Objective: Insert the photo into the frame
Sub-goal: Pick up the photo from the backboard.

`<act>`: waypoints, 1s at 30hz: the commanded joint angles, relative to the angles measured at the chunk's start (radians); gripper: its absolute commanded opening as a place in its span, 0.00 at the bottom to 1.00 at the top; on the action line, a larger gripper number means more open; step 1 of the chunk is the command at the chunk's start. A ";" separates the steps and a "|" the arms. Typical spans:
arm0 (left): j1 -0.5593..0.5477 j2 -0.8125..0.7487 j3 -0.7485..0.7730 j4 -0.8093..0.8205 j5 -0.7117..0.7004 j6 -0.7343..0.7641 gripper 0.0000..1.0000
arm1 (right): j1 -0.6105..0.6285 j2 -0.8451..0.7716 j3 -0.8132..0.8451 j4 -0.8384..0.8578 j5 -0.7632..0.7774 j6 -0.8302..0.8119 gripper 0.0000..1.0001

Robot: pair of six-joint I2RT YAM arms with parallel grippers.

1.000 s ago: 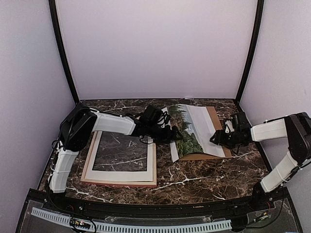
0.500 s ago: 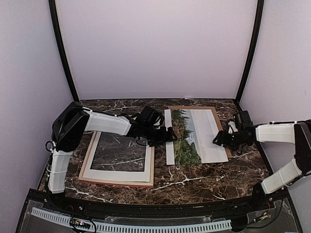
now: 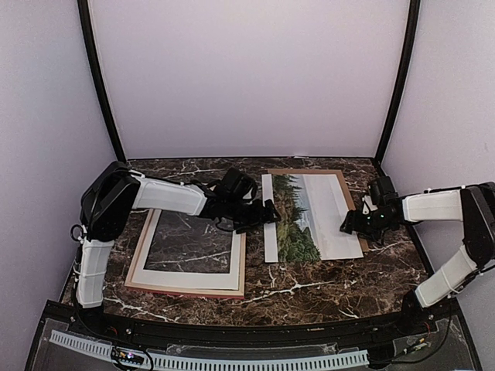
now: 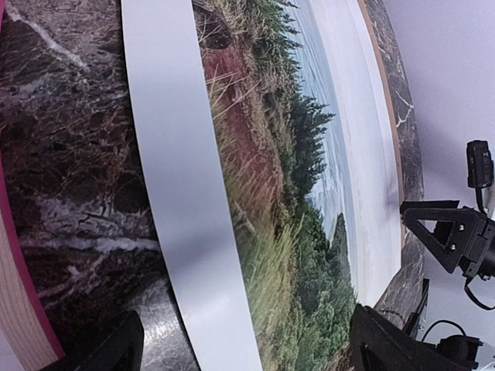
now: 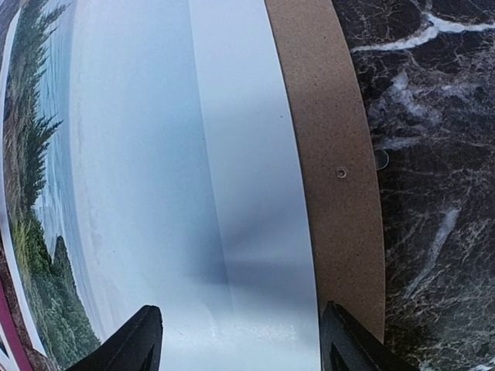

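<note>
The photo (image 3: 305, 216), trees, water and pale sky with a white border, lies flat and face up on a brown backing board (image 3: 348, 193) at centre right. The pink frame (image 3: 186, 291) lies at the left with a white mat (image 3: 193, 277) in it. My left gripper (image 3: 267, 216) is open just above the photo's left border (image 4: 178, 193), its fingers (image 4: 108, 352) wide apart. My right gripper (image 3: 348, 226) is open over the photo's right white border (image 5: 247, 193), beside the board's strip (image 5: 332, 154). Neither one holds anything.
Dark marble tabletop (image 3: 325, 286) all round. The frame's pink rail (image 4: 23, 309) lies close to the photo's left edge. The black enclosure posts (image 3: 100, 85) and pale walls stand at the back and sides.
One second ago the photo was arched up between the two grippers; now it lies flat on the backing board. The right arm has drawn a little to the right.
</note>
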 commanded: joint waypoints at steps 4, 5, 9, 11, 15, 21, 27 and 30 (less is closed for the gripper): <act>0.011 -0.011 -0.072 0.049 0.132 -0.139 0.95 | -0.005 0.000 -0.002 0.008 -0.020 -0.002 0.71; 0.010 -0.009 -0.084 0.071 0.144 -0.154 0.96 | -0.005 -0.004 -0.009 0.010 -0.024 0.000 0.71; 0.011 0.008 -0.093 0.110 0.202 -0.214 0.95 | -0.004 -0.012 -0.032 0.018 -0.036 0.004 0.70; 0.010 0.015 -0.091 0.123 0.217 -0.230 0.95 | -0.004 -0.010 -0.041 0.028 -0.051 0.009 0.70; 0.011 0.025 -0.090 0.159 0.245 -0.264 0.95 | -0.004 -0.008 -0.061 0.045 -0.073 0.015 0.69; 0.012 0.029 -0.075 0.201 0.286 -0.271 0.94 | -0.003 -0.010 -0.085 0.062 -0.093 0.020 0.68; 0.020 0.027 -0.081 0.317 0.363 -0.278 0.93 | -0.003 -0.019 -0.095 0.052 -0.090 0.013 0.68; 0.024 0.028 -0.092 0.407 0.394 -0.288 0.93 | -0.003 -0.022 -0.101 0.051 -0.090 0.011 0.67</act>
